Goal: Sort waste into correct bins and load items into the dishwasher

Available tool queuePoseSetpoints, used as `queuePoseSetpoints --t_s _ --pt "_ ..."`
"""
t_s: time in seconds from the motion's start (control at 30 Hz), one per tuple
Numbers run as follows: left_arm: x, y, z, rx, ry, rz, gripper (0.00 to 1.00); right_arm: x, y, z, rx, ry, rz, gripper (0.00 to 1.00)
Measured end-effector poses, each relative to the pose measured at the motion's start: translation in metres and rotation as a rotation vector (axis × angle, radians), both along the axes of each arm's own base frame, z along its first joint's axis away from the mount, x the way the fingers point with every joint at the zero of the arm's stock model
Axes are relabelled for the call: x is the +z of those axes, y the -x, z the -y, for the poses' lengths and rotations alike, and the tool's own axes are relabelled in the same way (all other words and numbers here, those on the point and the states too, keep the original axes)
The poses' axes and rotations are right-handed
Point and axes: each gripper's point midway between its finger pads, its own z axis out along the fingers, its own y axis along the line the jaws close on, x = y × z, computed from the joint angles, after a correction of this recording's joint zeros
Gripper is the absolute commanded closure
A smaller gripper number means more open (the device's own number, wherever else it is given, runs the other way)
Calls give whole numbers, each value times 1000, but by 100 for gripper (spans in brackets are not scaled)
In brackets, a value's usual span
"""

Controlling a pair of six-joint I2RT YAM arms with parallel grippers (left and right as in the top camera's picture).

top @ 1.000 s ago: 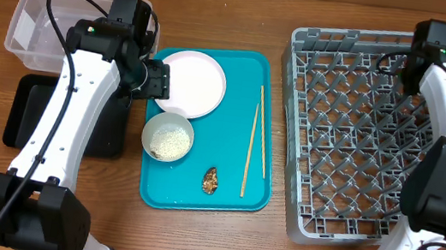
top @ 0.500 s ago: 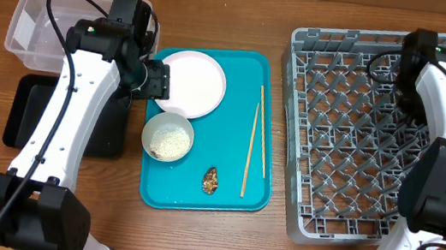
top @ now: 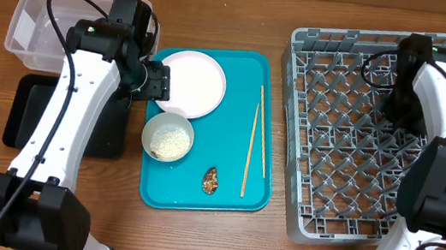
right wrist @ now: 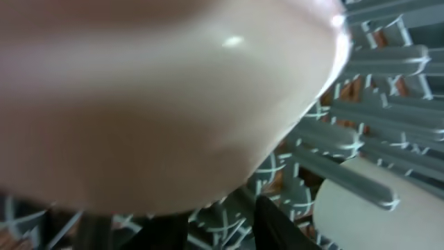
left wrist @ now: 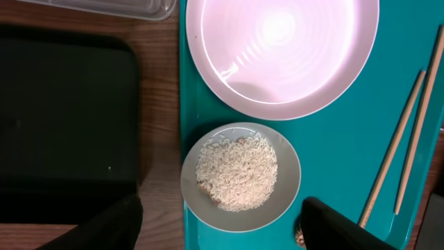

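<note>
Evidently we are setting the pale pink bowl [right wrist: 159, 97] down into the grey dish rack [top: 289, 134] with the right gripper [top: 398, 103]. The bowl is filling that wrist's view, close and blurred, and the jaws are parting. We are aiming to seat it steadily on the lattice, clear of the white piece [right wrist: 354, 201] showing just beside it, before lifting straight up. The left gripper [left wrist: 225, 226] is hanging wide over the rice bowl [left wrist: 239, 173] on the teal tray [left wrist: 333, 160].
</note>
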Motion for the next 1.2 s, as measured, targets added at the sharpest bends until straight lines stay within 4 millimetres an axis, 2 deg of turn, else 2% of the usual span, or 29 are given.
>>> queuePoseSetpoints --t_s 0.13,0.2,0.27,0.33,0.37,0.4,0.53,0.63,0.73,0.87,1.03,1.2 --pt "0 1 0 0 -1 -5 24 -1 -1 -6 -1 -33 8 66" --pt "0 1 0 0 -1 -5 23 4 -2 -8 0 -47 27 61" --pt "0 1 0 0 -1 -5 23 14 -2 -11 3 -58 56 48" --pt "0 1 0 0 -1 -6 23 34 -5 -16 16 -87 121 23" --pt "0 1 0 0 -1 -6 23 42 -7 -19 36 -100 144 7" --pt "0 1 0 0 -1 -6 23 53 -9 -25 62 -135 184 2" --pt "-1 5 0 -1 -2 -20 23 88 -8 -69 230 -366 282 1" --pt "-2 10 1 -4 -1 -40 23 91 12 -100 337 -544 223 1" --pt "-3 15 11 -32 6 -57 22 91 19 -116 387 -636 201 2" --pt "-3 20 31 -89 10 -60 18 92 29 -123 401 -685 168 4" --pt "-6 30 57 -156 9 -74 17 95 50 -118 366 -698 105 4" --pt "-15 40 65 -165 6 -105 17 108 61 -112 348 -689 121 4"
